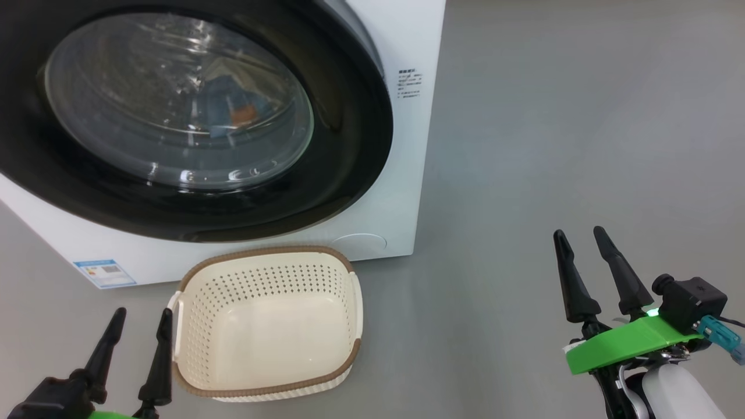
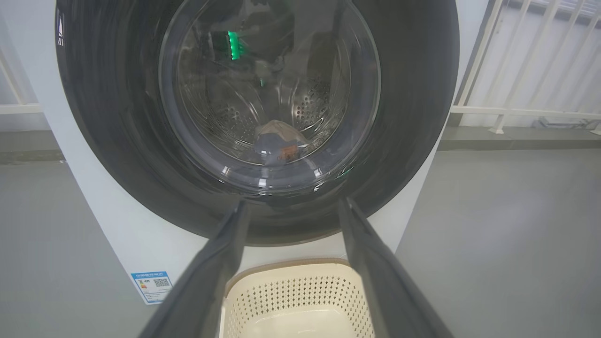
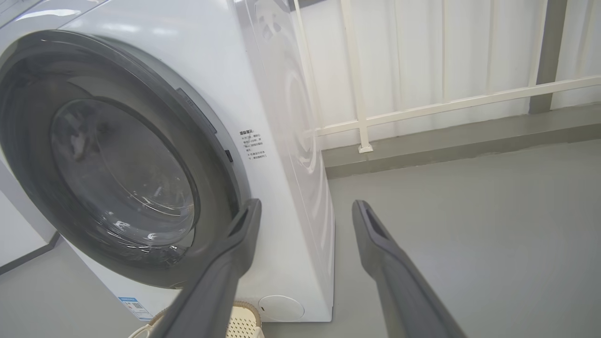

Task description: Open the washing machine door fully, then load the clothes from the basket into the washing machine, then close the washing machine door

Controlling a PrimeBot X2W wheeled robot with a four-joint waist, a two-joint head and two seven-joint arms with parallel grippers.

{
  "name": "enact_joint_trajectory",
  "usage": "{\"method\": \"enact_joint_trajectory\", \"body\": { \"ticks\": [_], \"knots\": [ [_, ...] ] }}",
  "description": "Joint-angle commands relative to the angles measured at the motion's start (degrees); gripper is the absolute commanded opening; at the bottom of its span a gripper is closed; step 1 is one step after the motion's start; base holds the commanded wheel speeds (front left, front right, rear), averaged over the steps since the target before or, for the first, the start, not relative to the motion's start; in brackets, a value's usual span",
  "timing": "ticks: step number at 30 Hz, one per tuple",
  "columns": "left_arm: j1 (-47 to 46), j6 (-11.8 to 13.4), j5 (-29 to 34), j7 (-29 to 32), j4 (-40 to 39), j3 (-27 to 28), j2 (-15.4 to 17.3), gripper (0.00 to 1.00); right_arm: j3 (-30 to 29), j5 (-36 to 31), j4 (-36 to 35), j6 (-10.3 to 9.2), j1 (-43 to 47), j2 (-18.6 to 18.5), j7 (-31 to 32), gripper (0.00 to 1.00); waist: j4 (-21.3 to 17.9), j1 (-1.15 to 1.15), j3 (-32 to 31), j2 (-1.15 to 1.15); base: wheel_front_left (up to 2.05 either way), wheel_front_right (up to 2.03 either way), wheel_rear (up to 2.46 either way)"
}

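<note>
The floor was grey and smooth. The big white washer stood on it. The basket sat on the floor too, just in front of the washer.

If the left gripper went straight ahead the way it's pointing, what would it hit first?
Probably the washing machine door, at its lower black rim, after passing above the basket; depth is hard to judge.

Right hand: two long tapered black fingers; bright green plate; black wrist camera; teal plug; glossy white forearm shell. Left hand: matching black fingers, green edge.
</note>
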Motion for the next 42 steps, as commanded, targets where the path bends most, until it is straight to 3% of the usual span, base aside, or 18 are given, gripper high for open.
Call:
{"method": "enact_joint_trajectory", "body": {
  "ticks": [1, 16, 17, 22, 30, 34, 42],
  "knots": [
    [-0.6, 0.0, 0.2, -0.4, -1.3, 2.3, 1.6, 1.0, 0.8, -0.4, -1.6, -0.14, 0.1, -0.2, -0.3, 1.0, -0.5, 0.0, -0.4, 0.0, 0.0, 0.0, 0.0],
    [-0.4, 0.0, 0.4, -0.4, -0.9, 3.1, 1.1, 1.0, 0.1, -0.6, -1.8, -0.14, 0.6, 0.1, -0.3, 1.0, -0.6, 0.0, -0.4, 0.0, 0.0, 0.0, 0.0],
    [0.2, 0.0, -0.1, 0.0, 0.2, 0.9, -0.2, 0.0, -0.7, 0.0, 0.0, 0.01, 0.8, 0.3, 0.0, 0.0, -0.6, 0.0, -0.4, 0.0, 0.0, 0.0, 0.0],
    [1.0, 0.0, -0.3, 0.1, 3.1, 0.1, -2.7, 0.0, 0.0, 0.2, 3.5, 0.01, 2.9, 1.5, 0.1, 0.0, -0.6, 0.0, -0.4, 0.0, 0.0, 0.0, 0.0],
    [0.9, 0.0, -4.5, 1.4, 2.7, 0.6, -3.0, 0.0, -0.5, 4.1, 3.2, 0.0, 3.1, 1.6, 1.1, 0.0, -0.3, 0.13, -0.8, 0.0, 0.0, 0.0, 0.0],
    [0.7, 0.0, -6.8, 2.0, 2.7, 0.8, -3.3, 0.0, -0.9, 6.3, 3.1, 0.0, 3.1, 1.6, 1.7, 0.0, -0.2, 0.01, -0.8, 0.0, 0.0, 0.0, 0.0],
    [0.4, 0.0, -11.5, 3.3, 2.6, 1.2, -3.7, 0.0, -1.6, 10.8, 3.0, -0.01, 3.0, 1.6, 2.9, 0.0, 0.1, 0.0, -1.1, 0.0, 0.0, 0.0, 0.0]
  ]
}}
